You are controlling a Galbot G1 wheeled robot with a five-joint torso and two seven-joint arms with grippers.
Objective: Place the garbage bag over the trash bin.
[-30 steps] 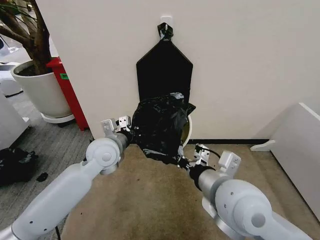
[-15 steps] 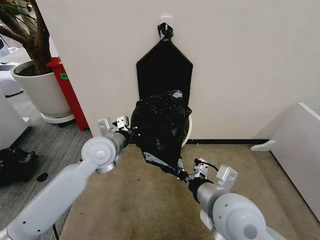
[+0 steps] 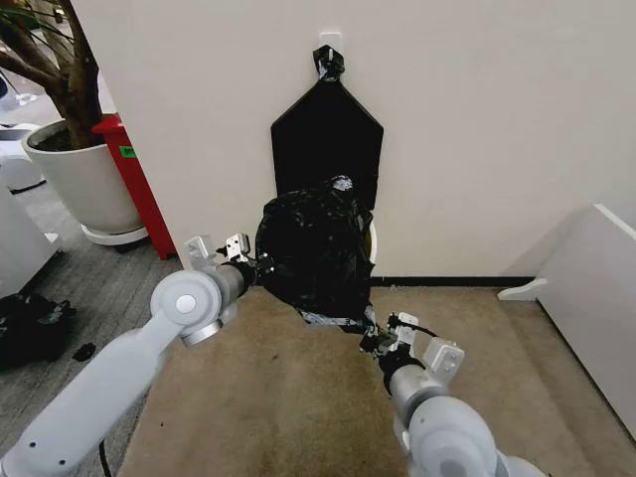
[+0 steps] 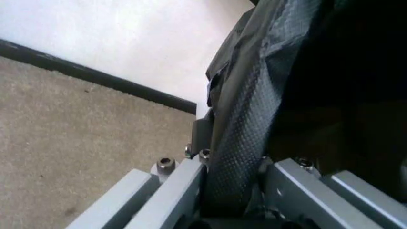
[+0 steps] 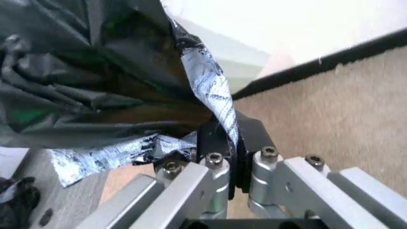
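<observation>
A large white plant pot (image 3: 84,184) stands well to the left of the garbage bag (image 3: 313,253), against a red cabinet (image 3: 134,179). My left gripper (image 3: 260,268) is clamped on the bag's left edge, the black film pinched between its fingers (image 4: 181,179). The bag hangs crumpled against the wall, draped over the trash bin (image 3: 371,243), whose pale rim peeks out at the bag's right side. Above the bag, a flat black bundle (image 3: 326,134) hangs from a wall hook. My right gripper (image 3: 376,340) is closed on the bag's lower right corner, well above the carpet (image 3: 288,397).
</observation>
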